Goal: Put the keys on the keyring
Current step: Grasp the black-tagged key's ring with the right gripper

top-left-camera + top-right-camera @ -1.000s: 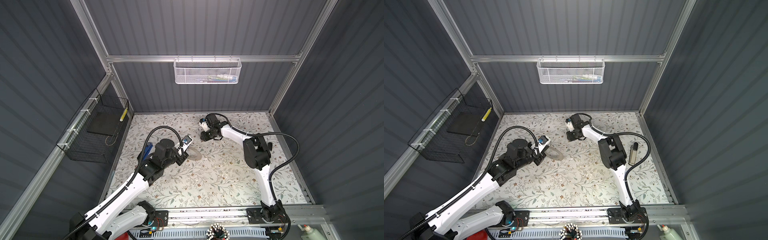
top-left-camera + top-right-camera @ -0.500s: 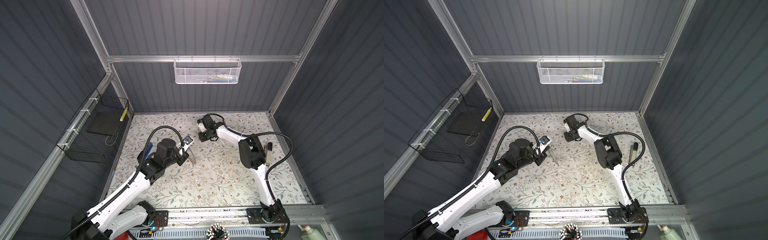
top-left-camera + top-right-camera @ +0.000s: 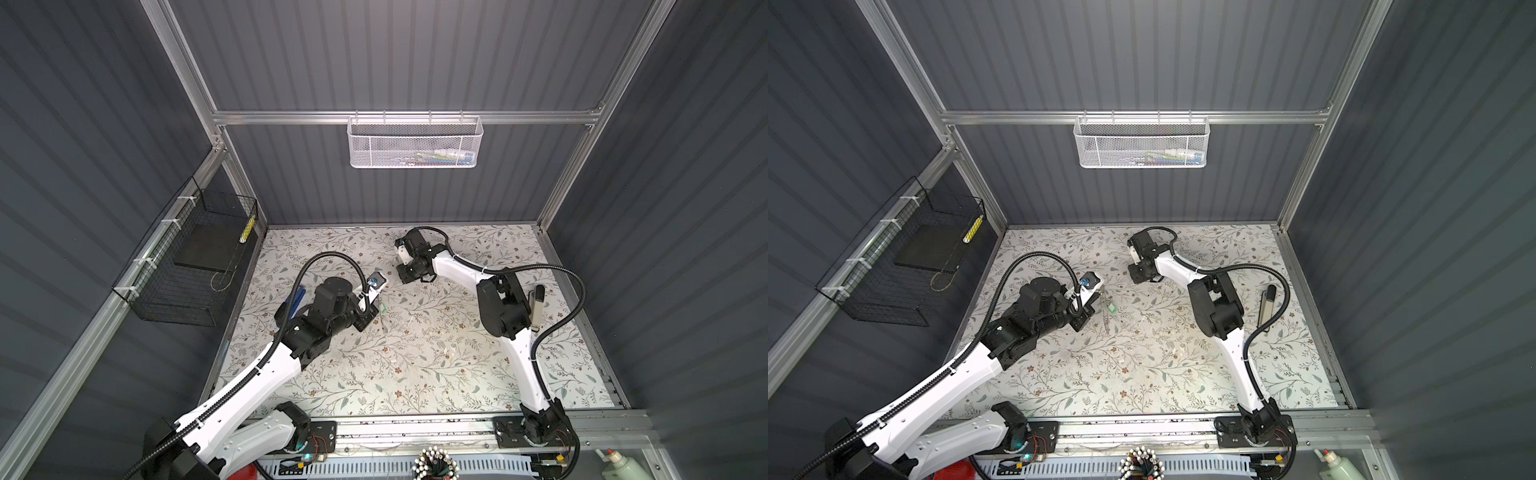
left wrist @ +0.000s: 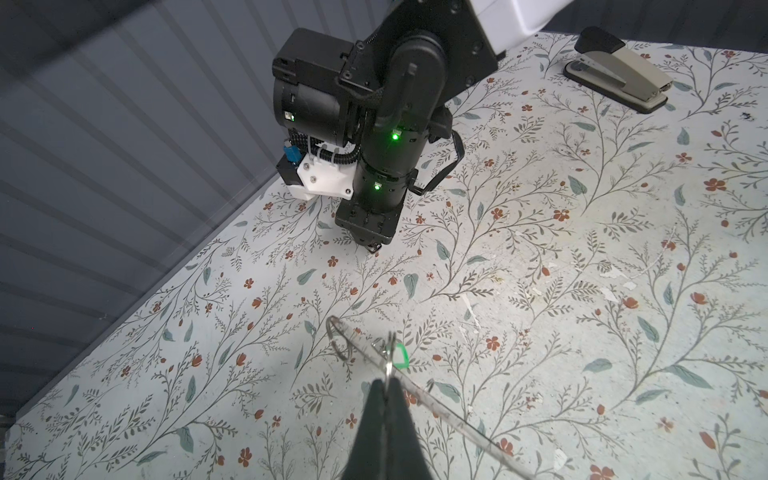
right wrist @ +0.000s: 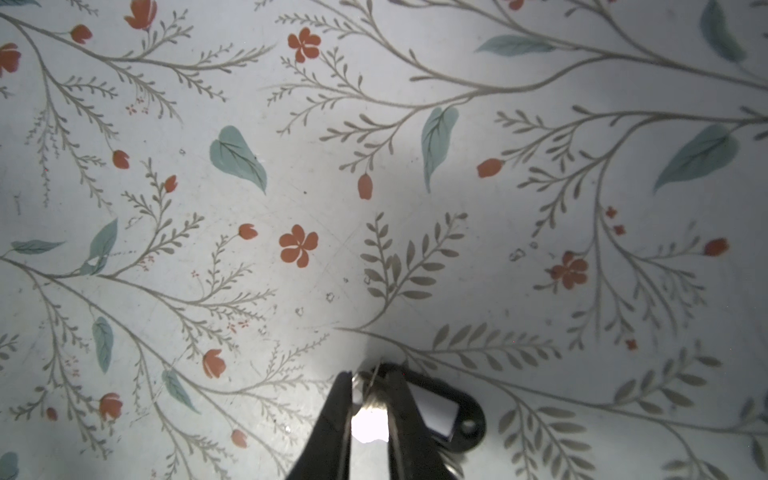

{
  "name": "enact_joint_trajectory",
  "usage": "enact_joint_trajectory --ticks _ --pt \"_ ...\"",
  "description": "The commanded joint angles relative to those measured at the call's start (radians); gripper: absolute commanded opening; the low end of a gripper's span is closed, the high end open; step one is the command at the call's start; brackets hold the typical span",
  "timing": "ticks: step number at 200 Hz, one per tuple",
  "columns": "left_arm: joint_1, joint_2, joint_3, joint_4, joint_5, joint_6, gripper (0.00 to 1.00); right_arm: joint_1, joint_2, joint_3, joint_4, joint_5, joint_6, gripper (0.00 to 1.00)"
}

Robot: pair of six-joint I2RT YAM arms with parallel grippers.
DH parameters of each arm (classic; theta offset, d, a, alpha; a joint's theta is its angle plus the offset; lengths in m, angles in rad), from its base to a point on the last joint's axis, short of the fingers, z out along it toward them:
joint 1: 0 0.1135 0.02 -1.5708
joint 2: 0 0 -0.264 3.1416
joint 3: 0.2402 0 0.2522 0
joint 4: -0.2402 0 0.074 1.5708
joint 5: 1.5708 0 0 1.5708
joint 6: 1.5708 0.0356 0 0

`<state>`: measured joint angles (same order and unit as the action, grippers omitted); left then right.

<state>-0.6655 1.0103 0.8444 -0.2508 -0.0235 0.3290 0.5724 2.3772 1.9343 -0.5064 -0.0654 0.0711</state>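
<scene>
Keyring (image 4: 453, 419) and left gripper (image 4: 387, 384) are locked together. The two dark, tapering fingers are clenched on the thin grey metal band with no gap between them. The band is seen edge-on as a slim, shiny line slanting out past both sides of the tips. Just beyond those tips the green-tagged key (image 4: 400, 357) sits against the ring, showing only a curved edge of glossy plastic, so whether it is threaded on cannot be told here. In a top view the same tag (image 3: 1111, 308) shows a flat rectangular face with a pale centre. Well ahead of the left gripper, the right gripper (image 4: 374, 247) points steeply down with its tips at the table (image 4: 540, 232), which is matt, scuffed and printed with grey sprigs, teal leaves and red flowers. Only the right wrist view shows what lies under it. A small silver wire loop (image 5: 360, 377) sits between the black fingertips. Just beside one finger lies the black-tagged key (image 5: 440, 411), an oval plastic fob with a white insert and a round hole. Those fingers stand narrowly apart, and whether they pinch the loop cannot be told. Farther out, past the right arm, a grey stapler (image 4: 619, 70) with a black tail lies flat on the table.
</scene>
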Motion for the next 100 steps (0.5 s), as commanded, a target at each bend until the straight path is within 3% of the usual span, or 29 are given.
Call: enact_joint_trajectory --ticks 1,100 --pt "0.006 0.000 0.027 0.009 0.007 0.010 0.00 0.006 0.017 0.032 -0.032 0.005 -0.004 0.18" --pt "0.006 0.000 0.027 0.009 0.011 0.013 0.00 0.007 0.052 0.081 -0.078 0.014 -0.003 0.19"
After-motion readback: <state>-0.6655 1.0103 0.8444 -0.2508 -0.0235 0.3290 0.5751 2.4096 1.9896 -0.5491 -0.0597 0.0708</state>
